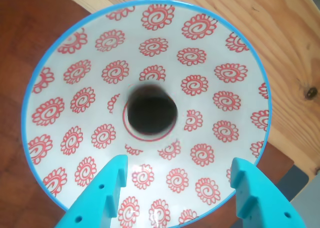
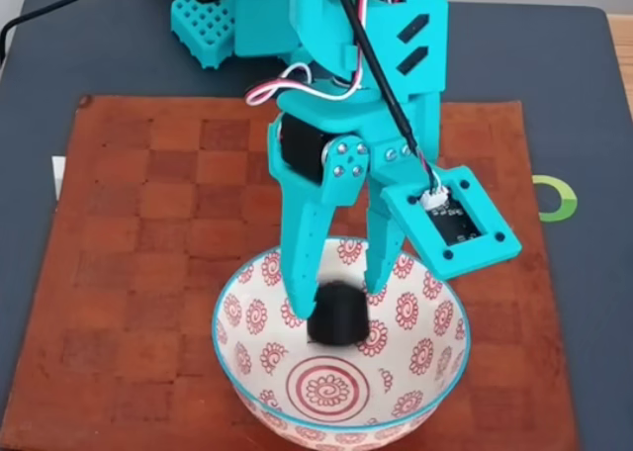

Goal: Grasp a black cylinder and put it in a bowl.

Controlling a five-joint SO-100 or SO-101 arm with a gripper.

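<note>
The white bowl with red medallions and a turquoise rim stands at the near edge of the mat in the fixed view. The black cylinder is inside it, against the far inner wall, just below the fingertips. In the wrist view the cylinder is a blurred dark patch over the bowl's red-ringed centre. My turquoise gripper hangs over the bowl's far half, open, its fingers spread wider than the cylinder and apart from it; in the wrist view the fingers enter from the bottom edge.
The bowl rests on a brown checkered mat over a dark table top. A green ring mark lies to the right. The arm's base stands at the back. Light wood shows beyond the bowl in the wrist view.
</note>
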